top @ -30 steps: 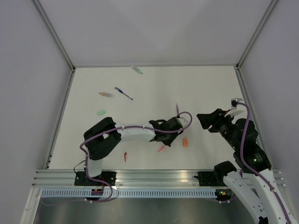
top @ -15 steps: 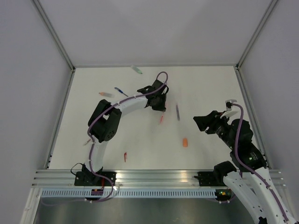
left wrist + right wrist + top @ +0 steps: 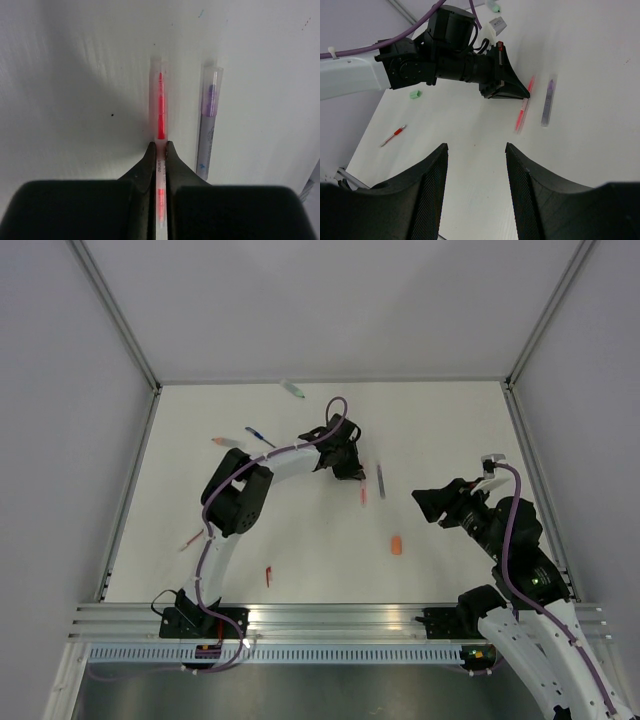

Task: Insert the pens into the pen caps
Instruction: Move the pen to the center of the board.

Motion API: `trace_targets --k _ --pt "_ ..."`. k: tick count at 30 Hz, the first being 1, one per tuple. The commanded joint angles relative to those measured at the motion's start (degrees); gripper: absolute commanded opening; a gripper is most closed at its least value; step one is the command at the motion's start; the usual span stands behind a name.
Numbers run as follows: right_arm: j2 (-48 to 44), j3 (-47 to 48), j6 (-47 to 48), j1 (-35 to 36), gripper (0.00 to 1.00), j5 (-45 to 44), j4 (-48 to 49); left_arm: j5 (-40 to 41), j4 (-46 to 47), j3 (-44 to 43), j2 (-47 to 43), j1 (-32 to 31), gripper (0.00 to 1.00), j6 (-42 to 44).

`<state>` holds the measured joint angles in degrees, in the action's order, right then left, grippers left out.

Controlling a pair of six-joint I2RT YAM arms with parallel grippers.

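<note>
Left wrist view explains my grip: the left gripper (image 3: pixel 159 146) is pinched shut on the red pen (image 3: pixel 160 107), its fingers (image 3: pixel 175 162) pressed against the clear barrel with no gap showing. I hold it behind the middle, so the pointed red tip sticks out well ahead of the jaws. That free length is, I judge, what has to slide into a cap, so nothing of mine should be in its way.

Just beside it, parallel and not touching, lies the grey pen (image 3: pixel 209 122), flat on the white table (image 3: pixel 450 420). I cannot tell from here whether the red pen is lifted clear of the surface or only skimming it.

From above, my left arm reaches out to the middle of the table, with the red pen pointing back toward my bases.

My right gripper (image 3: pixel 476 150) hangs over the right side with its fingers spread wide and nothing between them. I read that as readiness: a pen in one hand needs a cap steadied by the other. The orange cap (image 3: pixel 397 545) lies nearest to it, between the two arms, and looks the sensible one to fetch. A clear pen with a mint end (image 3: pixel 293 389) sits at the far edge, well apart from both hands.

No pen is in a cap yet, as far as I can see. Lining up that thin tip with a stubby tube is likely the delicate part.
</note>
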<state>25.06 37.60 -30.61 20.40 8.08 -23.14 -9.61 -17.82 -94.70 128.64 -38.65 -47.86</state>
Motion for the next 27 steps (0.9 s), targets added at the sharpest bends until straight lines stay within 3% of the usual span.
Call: trace_targets --k 1,3,4,7,10,14,20,22,27 --pt "-0.62 0.8 0.47 -0.19 0.56 0.1 1.43 0.37 3.5 2.05 -0.32 -0.02 0.06 -5.67" --pt "-0.71 0.72 0.55 -0.1 0.56 -0.16 1.43 1.26 4.02 3.02 -0.76 0.07 0.15 -6.45" --pt "-0.8 0.72 0.55 -0.19 0.56 -0.17 1.43 0.82 4.98 3.98 -1.11 0.07 0.25 -6.72" --pt "-0.89 0.72 0.46 -0.19 0.56 0.01 1.51 0.46 4.91 4.34 -1.63 -0.02 0.38 -6.46" --pt "-0.98 0.63 0.46 -0.1 0.56 0.1 1.43 2.65 3.68 4.96 -4.09 0.07 0.43 -4.53" --pt "-0.98 0.45 1.08 -0.19 0.56 0.19 1.43 11.5 -1.67 4.34 -9.62 1.21 0.48 -2.24" --pt "-0.63 0.1 1.61 -0.1 0.56 0.54 1.95 16.38 -10.65 5.84 -16.75 10.34 0.54 -9.97" --pt "-0.54 0.01 2.13 -0.19 0.56 1.06 2.13 15.41 -12.31 5.41 -16.93 14.65 0.59 -9.1" --pt "-0.01 0.01 2.84 -0.1 0.56 1.15 2.83 18.48 -16.36 3.12 -13.33 21.32 0.59 -7.86"
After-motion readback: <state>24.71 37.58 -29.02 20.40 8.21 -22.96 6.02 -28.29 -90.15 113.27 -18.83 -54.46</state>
